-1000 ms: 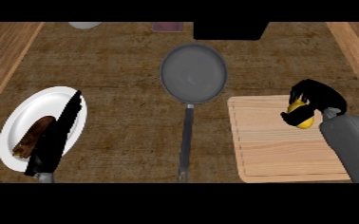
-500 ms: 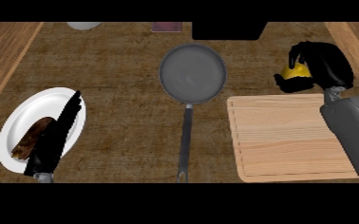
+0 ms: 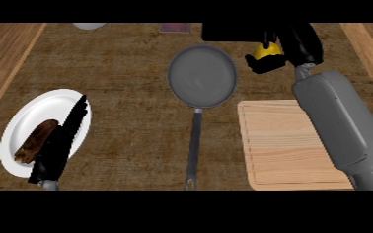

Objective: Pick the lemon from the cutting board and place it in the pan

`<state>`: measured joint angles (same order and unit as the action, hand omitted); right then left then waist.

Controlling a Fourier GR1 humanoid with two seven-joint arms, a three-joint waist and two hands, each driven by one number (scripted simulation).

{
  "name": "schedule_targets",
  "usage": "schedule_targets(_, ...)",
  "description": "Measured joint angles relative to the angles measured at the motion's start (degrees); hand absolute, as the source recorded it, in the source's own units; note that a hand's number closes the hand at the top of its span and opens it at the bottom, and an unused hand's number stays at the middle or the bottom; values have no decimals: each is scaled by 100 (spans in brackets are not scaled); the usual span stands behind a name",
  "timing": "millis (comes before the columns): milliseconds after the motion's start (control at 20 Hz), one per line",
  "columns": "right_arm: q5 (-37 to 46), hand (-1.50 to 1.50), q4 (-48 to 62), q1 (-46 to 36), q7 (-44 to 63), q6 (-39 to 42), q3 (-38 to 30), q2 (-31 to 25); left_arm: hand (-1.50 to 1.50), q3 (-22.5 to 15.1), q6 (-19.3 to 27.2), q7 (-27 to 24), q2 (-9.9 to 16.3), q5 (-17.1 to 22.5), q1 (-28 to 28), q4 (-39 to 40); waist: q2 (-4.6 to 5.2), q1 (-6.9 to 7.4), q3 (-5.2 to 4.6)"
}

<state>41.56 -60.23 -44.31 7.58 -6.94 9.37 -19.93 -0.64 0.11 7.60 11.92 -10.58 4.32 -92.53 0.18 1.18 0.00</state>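
Note:
My right hand (image 3: 291,47) is curled round the yellow lemon (image 3: 267,53), which shows only partly between the black fingers. Hand and lemon hang just right of the grey pan's (image 3: 202,75) upper rim, past the far edge of the wooden cutting board (image 3: 280,148). The board's top is bare. The pan's long handle (image 3: 194,145) runs toward the near edge. My left hand (image 3: 59,140) rests with straight fingers over the white plate (image 3: 36,113) at the lower left.
A brown piece of food (image 3: 35,141) lies on the plate. At the far edge are a white bowl (image 3: 89,25), a small maroon thing (image 3: 175,27) and a black box (image 3: 233,31). Wooden strips border both sides of the counter.
My right hand has carried the lemon off the cutting board, away from me and to the left, close to the pan's right rim. The left hand has stayed still.

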Motion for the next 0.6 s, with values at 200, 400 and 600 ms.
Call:
schedule_targets(200, -29, 150, 937, -646, -70, -132, -122, 569, 0, 8, -15, -70, -22, -21, -34, 68, 25, 58, 0)
schedule_targets(400, -92, 150, 1952, -1187, -240, -404, -331, 1077, 0, 55, -92, -9, 12, 22, -171, 76, 55, 127, 1)
schedule_targets(600, -76, 150, 2986, -1640, -442, -599, -494, 1394, 0, 1, -107, -71, -7, -35, -155, 61, 85, 201, 2)
